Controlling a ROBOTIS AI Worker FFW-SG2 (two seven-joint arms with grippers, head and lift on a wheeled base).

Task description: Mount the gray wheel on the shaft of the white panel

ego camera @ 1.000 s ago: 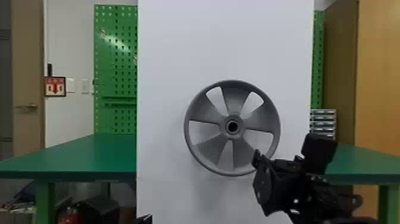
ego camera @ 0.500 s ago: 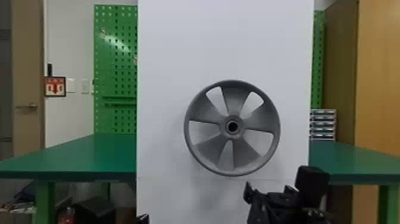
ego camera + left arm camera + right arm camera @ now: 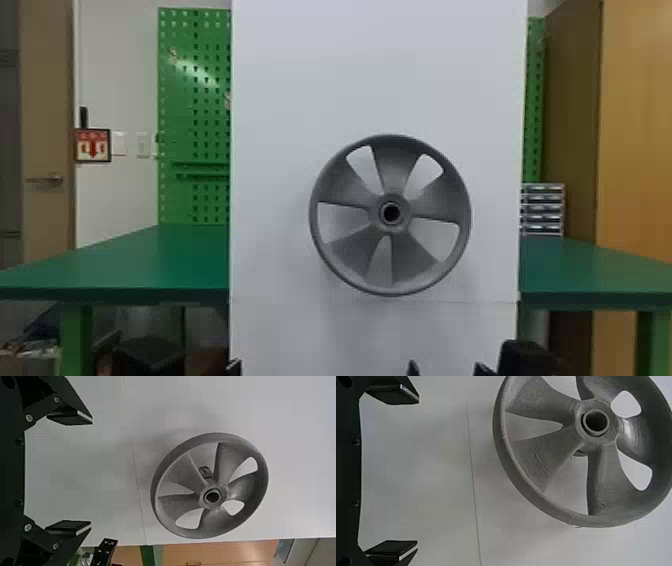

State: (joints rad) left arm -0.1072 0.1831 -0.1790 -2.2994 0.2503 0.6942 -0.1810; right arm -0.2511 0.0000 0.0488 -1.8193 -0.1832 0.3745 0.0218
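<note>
Wheel (image 3: 350, 255): gray
Panel (image 3: 375, 65): white
Tabletop (image 3: 125, 265): green
Pegboard (image 3: 175, 110): green, rows of dark holes
Sign (image 3: 92, 145): red on white, dark border

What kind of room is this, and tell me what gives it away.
Probably a workshop or robotics lab: a green pegboard hangs behind a green-topped workbench, with a small drawer unit at the right.

A green table (image 3: 130, 265), a green pegboard (image 3: 200, 125) and 1 door (image 3: 47, 150).
</note>
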